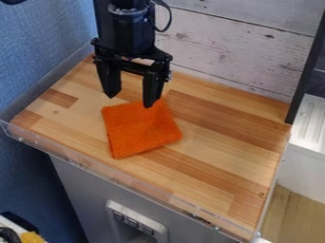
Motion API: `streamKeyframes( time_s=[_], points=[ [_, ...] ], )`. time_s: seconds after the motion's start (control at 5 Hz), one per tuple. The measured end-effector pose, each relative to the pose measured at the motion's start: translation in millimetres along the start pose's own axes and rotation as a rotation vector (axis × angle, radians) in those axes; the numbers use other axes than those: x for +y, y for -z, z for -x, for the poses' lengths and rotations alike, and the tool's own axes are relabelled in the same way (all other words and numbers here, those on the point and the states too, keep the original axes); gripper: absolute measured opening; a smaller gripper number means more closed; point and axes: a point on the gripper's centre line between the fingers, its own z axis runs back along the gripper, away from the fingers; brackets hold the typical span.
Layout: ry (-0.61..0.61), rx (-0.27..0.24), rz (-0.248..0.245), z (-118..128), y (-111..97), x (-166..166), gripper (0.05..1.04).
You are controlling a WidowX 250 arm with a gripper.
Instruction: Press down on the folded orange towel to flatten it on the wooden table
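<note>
With its fingers spread, so that nothing is clamped, the black gripper (131, 101) is held at the far edge of the orange cloth (141, 130), which is supported flat by the wooden counter (222, 135), slightly left of its middle.

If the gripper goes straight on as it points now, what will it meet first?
The gripper points down: likely the cloth, near its far edge, or the board just behind; depth is unclear.

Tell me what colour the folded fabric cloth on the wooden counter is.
The folded cloth is plain bright orange, seen best in the camera view.
</note>
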Motion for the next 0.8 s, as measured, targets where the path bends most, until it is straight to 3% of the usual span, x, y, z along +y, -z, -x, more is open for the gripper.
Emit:
streamKeyframes(
  time_s=[0.4,0.8],
  points=[
    [-0.143,-0.051,0.0,-6.3,3.0,6.8,0.941],
    [-0.248,-0.082,0.0,-3.2,24.6,9.7,0.358]
  ],
)
